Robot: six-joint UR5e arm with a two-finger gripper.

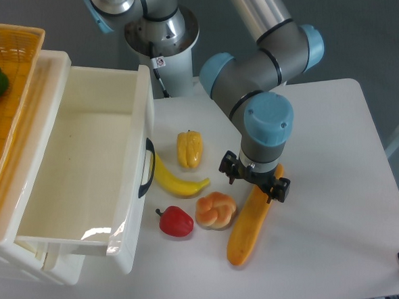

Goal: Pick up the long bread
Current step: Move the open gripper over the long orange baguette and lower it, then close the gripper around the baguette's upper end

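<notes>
The long bread (248, 224) is a smooth golden-orange loaf lying aslant on the white table (325, 209), lower end toward the front edge, upper end under the arm. My gripper (256, 181) points straight down over the loaf's upper part, its black fingers open well above it. The fingertips are in view and do not press the bread. The loaf still rests on the table.
A round knotted bun (215, 210) touches the loaf's left side, with a red pepper (175, 221) further left. A banana (176, 181) and a yellow pepper (190, 149) lie behind them. A white open drawer (85, 170) fills the left; an orange basket (5, 80) sits to its left.
</notes>
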